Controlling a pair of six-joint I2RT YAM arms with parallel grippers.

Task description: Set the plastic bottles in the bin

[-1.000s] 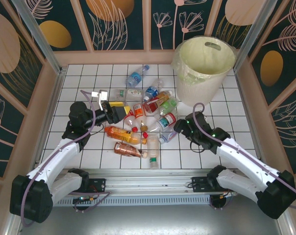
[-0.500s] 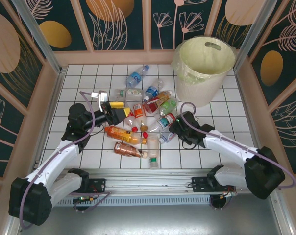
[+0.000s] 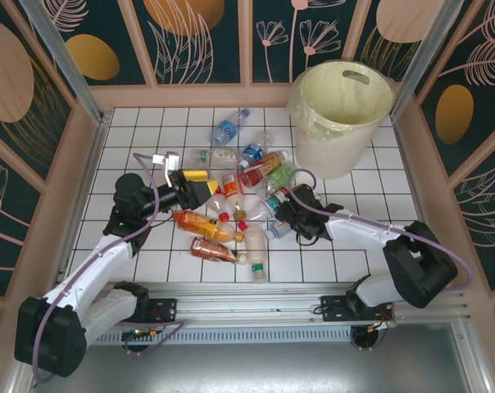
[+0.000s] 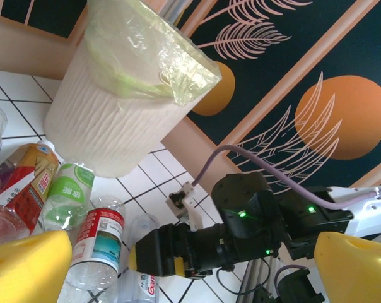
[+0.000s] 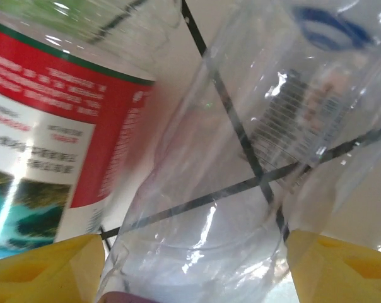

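Top external view is showing the bottles [image 3: 241, 195] lying scattered on the tiles just left of the bin [image 3: 329, 151]. Right wrist view is giving the closer detail: the right gripper [image 5: 193, 265] is closing around a clear bottle [image 5: 241, 158], beside a red-labelled bottle [image 5: 52, 113]. Left wrist view is showing the left gripper [image 4: 190, 271] gaping wide and holding nothing, facing the bin.

We see the left gripper [image 3: 200, 185] gaping wide, pointing to 3 o'clock; the right gripper [image 3: 278, 214], jaws apart, reaches low toward 10 o'clock.
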